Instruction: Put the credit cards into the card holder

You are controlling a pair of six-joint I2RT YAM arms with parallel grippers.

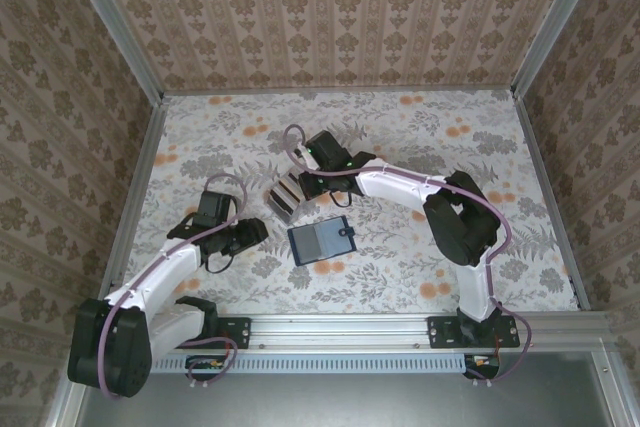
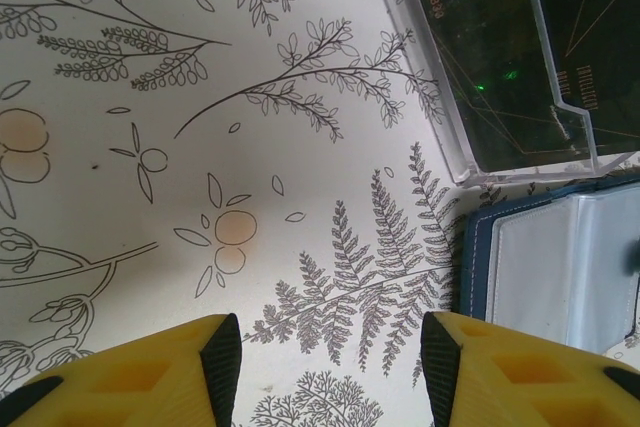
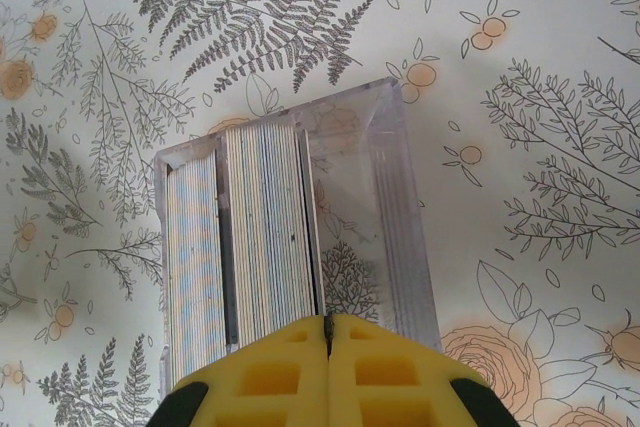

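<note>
At middle of counter (image 1: 480, 147), credit cards (image 3: 265, 237) stand edge-on, packed in clear box (image 3: 395, 207), just far-left of blue card holder (image 1: 323, 242) lying flat. Over box, right gripper (image 3: 328, 342) has jaws pressed fully together at edge of card stack; whether card is pinched between them, cannot tell. Left of holder, left gripper (image 2: 330, 367) hangs low over bare counter, jaws roughly half spread, nothing between them.
</note>
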